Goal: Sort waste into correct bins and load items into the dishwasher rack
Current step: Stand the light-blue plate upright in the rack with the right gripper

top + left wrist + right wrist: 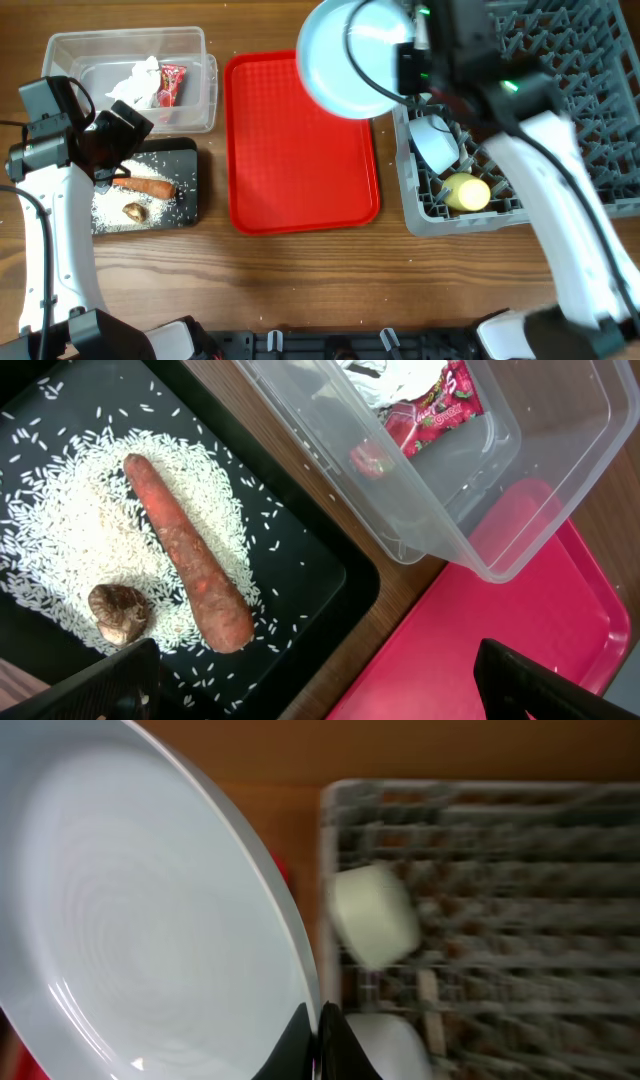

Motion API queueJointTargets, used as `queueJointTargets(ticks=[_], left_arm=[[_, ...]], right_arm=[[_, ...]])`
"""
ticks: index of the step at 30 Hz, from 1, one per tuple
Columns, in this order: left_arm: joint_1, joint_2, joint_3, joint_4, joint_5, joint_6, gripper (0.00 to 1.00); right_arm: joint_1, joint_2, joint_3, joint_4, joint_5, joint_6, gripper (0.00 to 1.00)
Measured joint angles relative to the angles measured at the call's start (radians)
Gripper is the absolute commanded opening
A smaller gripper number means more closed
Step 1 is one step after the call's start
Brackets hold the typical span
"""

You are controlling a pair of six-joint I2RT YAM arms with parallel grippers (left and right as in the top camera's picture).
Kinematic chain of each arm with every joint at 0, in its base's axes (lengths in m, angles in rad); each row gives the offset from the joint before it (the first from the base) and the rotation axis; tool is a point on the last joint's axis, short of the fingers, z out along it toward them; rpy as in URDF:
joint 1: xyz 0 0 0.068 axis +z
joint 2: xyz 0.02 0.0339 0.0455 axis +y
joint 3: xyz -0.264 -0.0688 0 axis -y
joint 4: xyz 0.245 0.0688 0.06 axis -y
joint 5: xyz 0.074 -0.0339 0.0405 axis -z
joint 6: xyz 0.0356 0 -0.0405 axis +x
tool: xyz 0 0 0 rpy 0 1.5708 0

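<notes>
My right gripper (318,1038) is shut on the rim of the round pale blue plate (345,55), held in the air over the red tray's far right corner, beside the grey dishwasher rack (610,120). The plate fills the left of the right wrist view (140,910). In the rack stand a pale bowl (435,142) and the yellow cup (466,192). My left gripper (320,685) is open and empty above the black tray (185,205), which holds rice (80,530), the orange stick (190,555) and the brown lump (118,610). The clear tub (190,45) holds the red wrapper (440,410) and white tissue (135,82).
The flat red tray (300,150) lies bare between the bins and the rack. The wooden table (330,280) runs along the front. The right arm (570,200) crosses over the rack's front part.
</notes>
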Motion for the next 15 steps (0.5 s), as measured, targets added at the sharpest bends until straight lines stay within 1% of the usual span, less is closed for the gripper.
queueJointTargets(ticks=[3,6,9,11,13,15], left_arm=[[0.0,0.0,0.0,-0.001,0.0,0.0,1.0],[0.0,0.0,0.0,0.0,0.0,0.0,1.0],[0.0,0.0,0.0,0.0,0.0,0.0,1.0],[0.0,0.0,0.0,0.0,0.0,0.0,1.0],[0.0,0.0,0.0,0.0,0.0,0.0,1.0],[0.0,0.0,0.0,0.0,0.0,0.0,1.0]], right_arm=[[-0.058,-0.041,0.0,-0.06,0.29,-0.032,0.04],[-0.113,-0.034,-0.021,-0.016,0.48,-0.107,0.04],[-0.158,-0.013,-0.061,0.098,0.589,-0.263,0.04],[-0.187,0.024,-0.068,0.135,0.622,-0.343,0.04],[-0.215,0.084,-0.075,0.143,0.64,-0.403,0.04],[-0.225,0.132,-0.076,0.144,0.648,-0.429,0.04]])
